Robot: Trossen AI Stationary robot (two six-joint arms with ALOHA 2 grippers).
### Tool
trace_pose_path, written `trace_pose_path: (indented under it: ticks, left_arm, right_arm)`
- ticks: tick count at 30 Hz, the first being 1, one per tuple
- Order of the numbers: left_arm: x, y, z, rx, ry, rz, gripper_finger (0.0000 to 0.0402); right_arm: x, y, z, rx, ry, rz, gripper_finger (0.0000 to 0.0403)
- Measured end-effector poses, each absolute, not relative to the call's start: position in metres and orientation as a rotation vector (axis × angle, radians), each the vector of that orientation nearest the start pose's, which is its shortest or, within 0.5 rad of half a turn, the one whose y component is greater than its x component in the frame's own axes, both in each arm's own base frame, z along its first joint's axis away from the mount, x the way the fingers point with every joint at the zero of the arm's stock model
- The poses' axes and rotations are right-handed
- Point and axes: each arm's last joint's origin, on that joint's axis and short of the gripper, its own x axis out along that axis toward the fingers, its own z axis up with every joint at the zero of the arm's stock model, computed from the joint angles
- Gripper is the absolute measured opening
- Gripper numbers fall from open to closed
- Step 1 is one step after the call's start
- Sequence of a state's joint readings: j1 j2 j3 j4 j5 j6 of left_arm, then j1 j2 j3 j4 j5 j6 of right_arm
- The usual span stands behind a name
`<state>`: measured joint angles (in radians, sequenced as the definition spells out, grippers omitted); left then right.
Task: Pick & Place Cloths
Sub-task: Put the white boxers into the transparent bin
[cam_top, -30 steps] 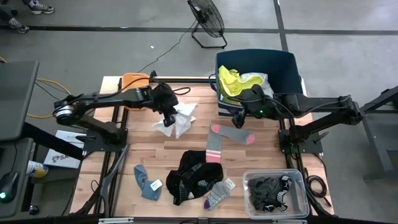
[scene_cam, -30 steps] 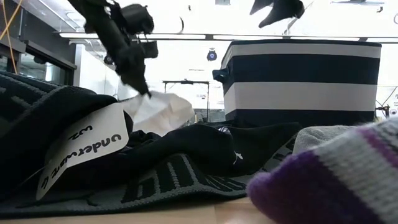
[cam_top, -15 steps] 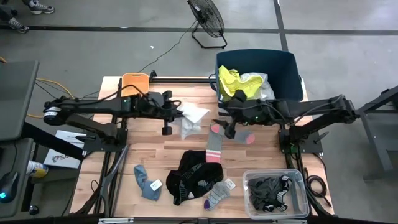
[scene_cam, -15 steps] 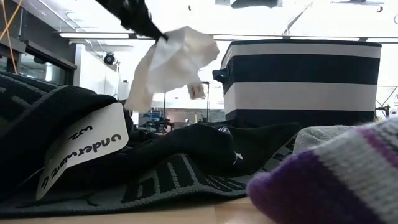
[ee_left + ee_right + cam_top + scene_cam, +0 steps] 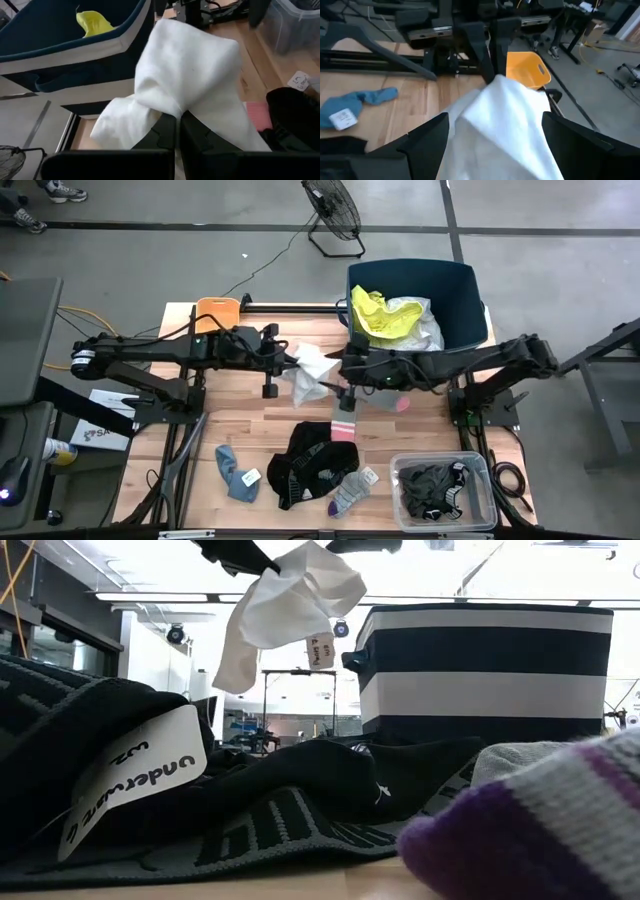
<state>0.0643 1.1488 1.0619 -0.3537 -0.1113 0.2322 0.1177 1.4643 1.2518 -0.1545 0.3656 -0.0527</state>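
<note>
A white cloth [image 5: 312, 370] hangs in the air over the middle of the table, with my left gripper [image 5: 292, 361] shut on it from the left. My right gripper [image 5: 340, 370] reaches in from the right and is open, one finger on each side of the cloth [image 5: 505, 125]. Neon yellow and white cloths [image 5: 385, 315] lie in the navy tub [image 5: 462, 295]. Flat on the table lie a grey sock with pink ends [image 5: 344, 418], a black garment [image 5: 312, 460], a blue-grey sock [image 5: 235, 472] and a grey striped sock [image 5: 350, 490]. My left gripper pinches a gathered bunch of the white cloth [image 5: 172, 106] between its two fingers; how many layers cannot be told. The fingers come from the table's left, slanting a little down. The cloth hangs slack and clear of the table, a paper tag [image 5: 318, 650] dangling from it. My right gripper has the cloth between its open fingers [image 5: 427, 137]; I cannot tell whether they touch it.
An orange tray [image 5: 215, 310] sits at the table's far left corner. A clear bin [image 5: 480, 500] with dark grey cloth stands at the near right corner. Bare wood shows along the table's left side.
My left gripper has risen and gone toward the table's right, lifting the white cloth clear of the table; the cloth now hangs from it. My right gripper, still open, has come away from the tub toward the table's left, up to the cloth.
</note>
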Motion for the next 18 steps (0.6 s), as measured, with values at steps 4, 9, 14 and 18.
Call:
trace_pose_path:
  ticks: [4,9,14,18]
  left_arm:
    - [0.249,0.019,0.344,0.236,0.433,0.115,0.0]
    - [0.25,0.018,0.347,0.228,0.398,0.082,0.0]
    - [0.251,0.017,0.349,0.224,0.369,0.061,0.0]
    - [0.251,0.017,0.35,0.224,0.353,0.061,0.0]
  right_arm:
    - [0.35,0.031,0.323,-0.169,0.361,-0.231,0.0311]
    - [0.371,0.034,0.301,-0.176,0.36,-0.227,0.0311]
    - [0.39,0.035,0.285,-0.155,0.299,-0.253,0.0311]
    - [0.399,0.034,0.28,-0.144,0.243,-0.285,0.0311]
